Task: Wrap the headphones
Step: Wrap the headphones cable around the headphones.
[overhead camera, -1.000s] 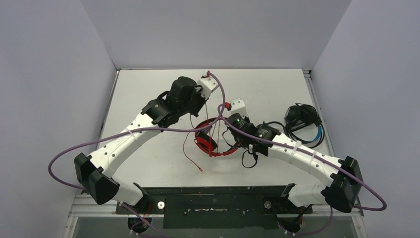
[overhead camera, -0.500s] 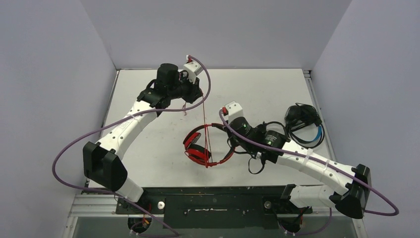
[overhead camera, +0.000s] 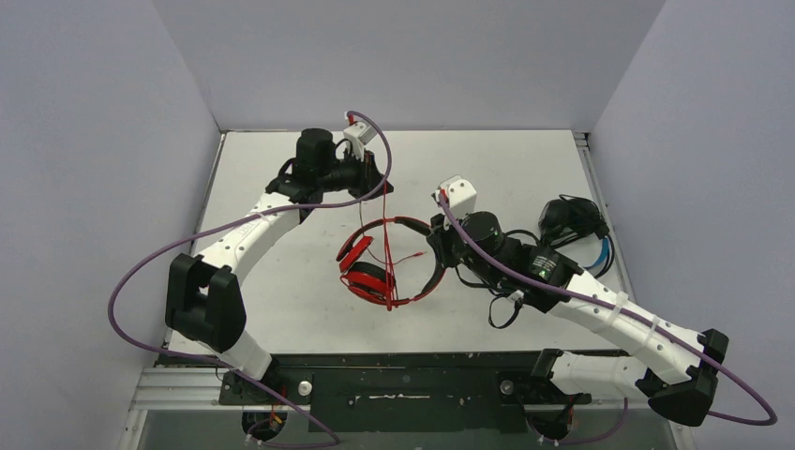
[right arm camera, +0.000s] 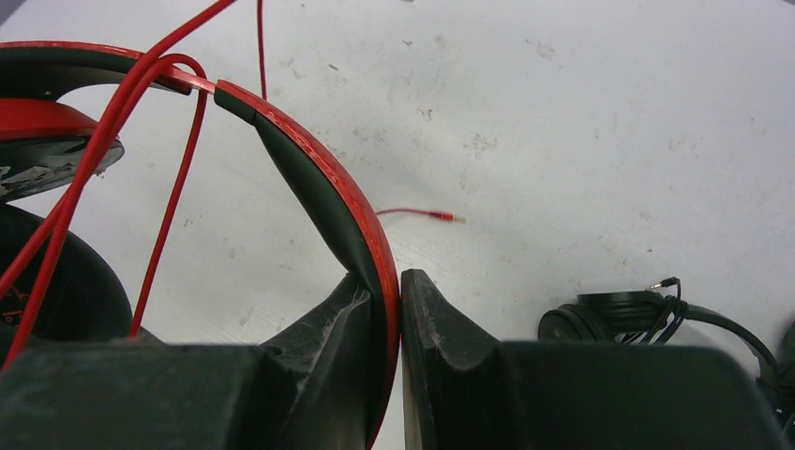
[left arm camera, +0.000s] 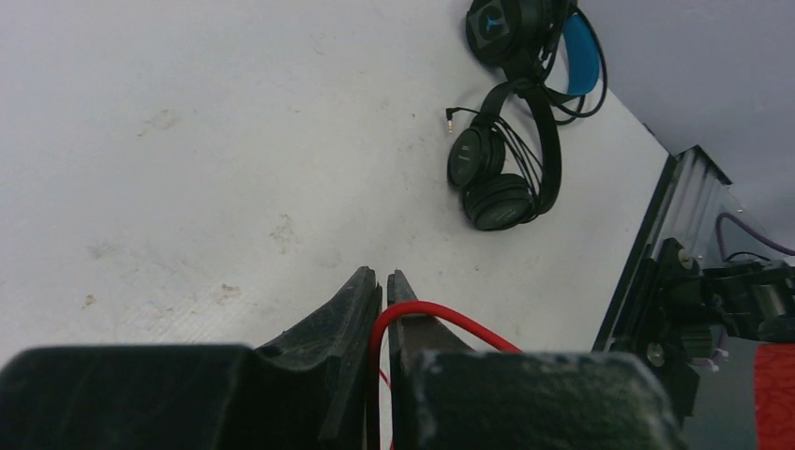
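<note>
Red cord [left arm camera: 441,317] sits pinched between the jaws of the L gripper [left arm camera: 384,277], which are shut down to a sliver on it. That arm is up at the far-middle part of the table [overhead camera: 525,164]. The cord runs from there in a straight line toward the near edge to the red headphones [overhead camera: 380,272] mid-table. Prob. held out like that to keep tension, so the next turn lays tight instead of sagging.

Over the headband [right arm camera: 314,183] a few strands already cross, and the plug [right arm camera: 452,217] hangs loose w/ a short tail. I'd say the wrap is partway, not finished.

R gripper [right arm camera: 384,277] is clamped on the thin edge of that headband, jaws narrow w/ only the band between. It acts as the anchor, so the set can't slide or spin while the L side pulls. The cups are clear of the table.

Further right, the all-black headphones [left arm camera: 502,178] lie flat, plug poking out, beside the R forearm. The blue-band pair [overhead camera: 574,230] is at the right edge. Both are well apart from either gripper; cables look bunched, can't tell if wrapped.
</note>
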Action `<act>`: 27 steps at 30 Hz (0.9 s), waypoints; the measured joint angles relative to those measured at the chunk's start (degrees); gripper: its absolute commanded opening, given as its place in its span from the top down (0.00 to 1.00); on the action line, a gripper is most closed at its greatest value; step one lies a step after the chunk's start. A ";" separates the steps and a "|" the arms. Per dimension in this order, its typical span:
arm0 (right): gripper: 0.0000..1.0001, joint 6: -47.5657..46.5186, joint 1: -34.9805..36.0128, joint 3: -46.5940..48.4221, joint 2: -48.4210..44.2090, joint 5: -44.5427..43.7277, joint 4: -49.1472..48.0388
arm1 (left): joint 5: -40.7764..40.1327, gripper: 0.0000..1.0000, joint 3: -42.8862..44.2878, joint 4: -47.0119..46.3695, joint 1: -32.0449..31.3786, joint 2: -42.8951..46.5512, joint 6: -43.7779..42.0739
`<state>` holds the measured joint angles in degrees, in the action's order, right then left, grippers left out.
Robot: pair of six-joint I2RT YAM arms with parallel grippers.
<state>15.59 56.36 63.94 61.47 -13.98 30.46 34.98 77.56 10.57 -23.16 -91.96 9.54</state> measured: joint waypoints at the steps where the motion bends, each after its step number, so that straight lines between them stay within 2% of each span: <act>1: 1.00 -0.07 0.00 0.68 -0.04 0.11 0.07 | 0.70 0.93 -1.07 -1.33 0.02 0.02 0.98; 9: 1.00 -0.20 0.00 5.77 -0.04 0.55 0.02 | 5.90 0.92 -11.45 -14.19 -0.11 0.59 9.97; 17: 1.00 0.15 0.17 12.11 -0.02 -1.95 -1.70 | 7.06 0.87 -20.50 -27.32 -1.14 3.91 18.64; 27: 1.00 1.88 0.37 24.90 4.35 -8.50 -6.16 | 5.62 0.88 -25.90 -41.48 -7.65 4.85 25.99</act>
<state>17.47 56.73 88.84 65.82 -22.48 24.29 40.60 51.66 -30.92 -30.81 -87.11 35.53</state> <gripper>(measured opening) 0.146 0.125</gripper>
